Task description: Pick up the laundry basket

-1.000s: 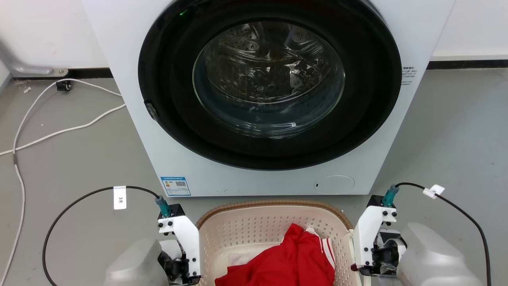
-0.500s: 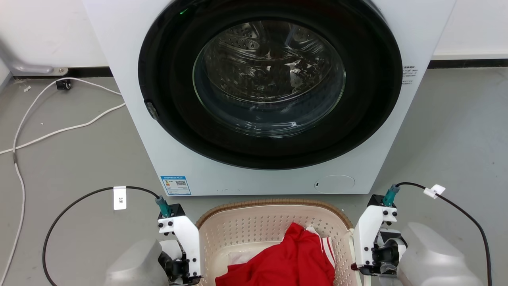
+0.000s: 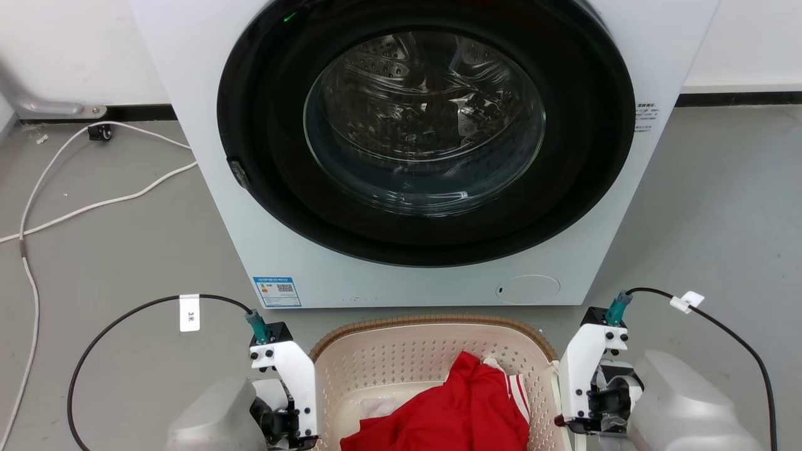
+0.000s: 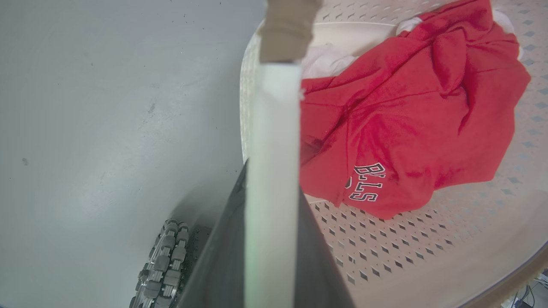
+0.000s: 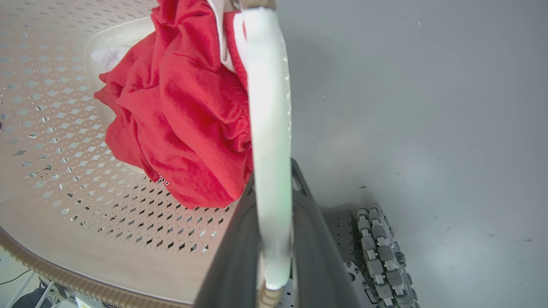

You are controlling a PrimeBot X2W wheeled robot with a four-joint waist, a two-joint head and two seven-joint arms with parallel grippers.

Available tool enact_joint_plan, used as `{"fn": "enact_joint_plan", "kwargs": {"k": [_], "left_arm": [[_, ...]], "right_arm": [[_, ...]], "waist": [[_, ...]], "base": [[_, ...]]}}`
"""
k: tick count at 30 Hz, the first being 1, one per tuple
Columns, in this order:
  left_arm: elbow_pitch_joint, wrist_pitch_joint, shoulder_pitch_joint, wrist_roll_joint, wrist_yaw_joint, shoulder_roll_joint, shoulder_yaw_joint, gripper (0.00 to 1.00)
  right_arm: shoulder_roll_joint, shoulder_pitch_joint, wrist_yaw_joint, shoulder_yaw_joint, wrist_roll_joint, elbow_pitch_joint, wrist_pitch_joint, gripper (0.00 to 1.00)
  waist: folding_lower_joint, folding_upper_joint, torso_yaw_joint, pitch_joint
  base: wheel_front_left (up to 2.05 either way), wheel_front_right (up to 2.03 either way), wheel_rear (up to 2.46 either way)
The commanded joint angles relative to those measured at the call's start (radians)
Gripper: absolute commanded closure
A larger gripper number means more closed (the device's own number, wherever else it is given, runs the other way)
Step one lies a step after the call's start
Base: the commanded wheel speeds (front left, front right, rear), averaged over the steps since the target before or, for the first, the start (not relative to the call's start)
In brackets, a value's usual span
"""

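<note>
The laundry basket (image 3: 432, 322), cream with perforated walls and a brown woven-look rim, sits low in the head view just in front of a washing machine. A red garment (image 3: 451, 413) and some white cloth lie inside it. My left gripper (image 3: 289, 407) is at the basket's left side and my right gripper (image 3: 589, 394) at its right side. In the left wrist view the white handle (image 4: 274, 149) runs between my dark fingers (image 4: 227, 256), which are shut on it. The right wrist view shows the other white handle (image 5: 267, 107) clamped the same way between fingers (image 5: 317, 256).
A white washing machine (image 3: 263, 250) with its round glass door (image 3: 426, 125) shut stands directly beyond the basket. White cables (image 3: 94, 207) trail over the grey floor at the left. My base's wheels (image 4: 165, 261) (image 5: 379, 256) are close beside the basket.
</note>
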State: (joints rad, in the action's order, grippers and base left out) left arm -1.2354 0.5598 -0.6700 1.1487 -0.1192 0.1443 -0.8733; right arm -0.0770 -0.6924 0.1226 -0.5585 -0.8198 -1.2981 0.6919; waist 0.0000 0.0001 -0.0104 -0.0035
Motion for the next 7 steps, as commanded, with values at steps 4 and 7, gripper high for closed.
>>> {"fn": "enact_joint_plan", "kwargs": {"k": [4, 7], "left_arm": [[0.022, -0.004, -0.002, 0.020, -0.020, -0.049, -0.003, 1.00], [0.022, -0.006, -0.002, 0.021, -0.020, -0.049, -0.005, 1.00]], "right_arm": [[0.049, 0.009, 0.015, 0.009, -0.008, 0.016, 0.002, 1.00], [0.049, 0.009, 0.015, 0.011, -0.006, 0.016, 0.001, 1.00]], "waist": [[0.0000, -0.0001, 0.000, -0.001], [0.0000, -0.0001, -0.001, -0.001]], "base": [[0.00, 0.00, 0.00], [0.00, 0.00, 0.00]]}}
